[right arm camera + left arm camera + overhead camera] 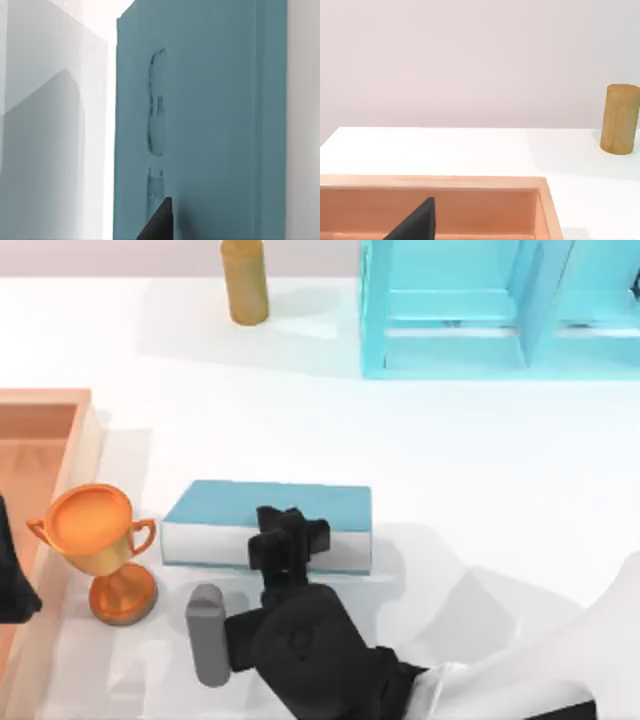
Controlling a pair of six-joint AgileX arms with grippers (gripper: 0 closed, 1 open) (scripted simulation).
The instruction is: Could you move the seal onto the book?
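The right hand hangs over the book at lower centre, likely to place the seal; I cannot tell its grip. The left hand is parked at the left edge, grip likewise unclear.

A white table carries everything. The teal-blue book lies flat near the front, white page edges facing forward. Just left of it stands an orange trophy cup, beside a shallow wooden tray at the table's left edge. A tan wooden cylinder stands at the back, and a light cyan shelf unit sits at the back right.
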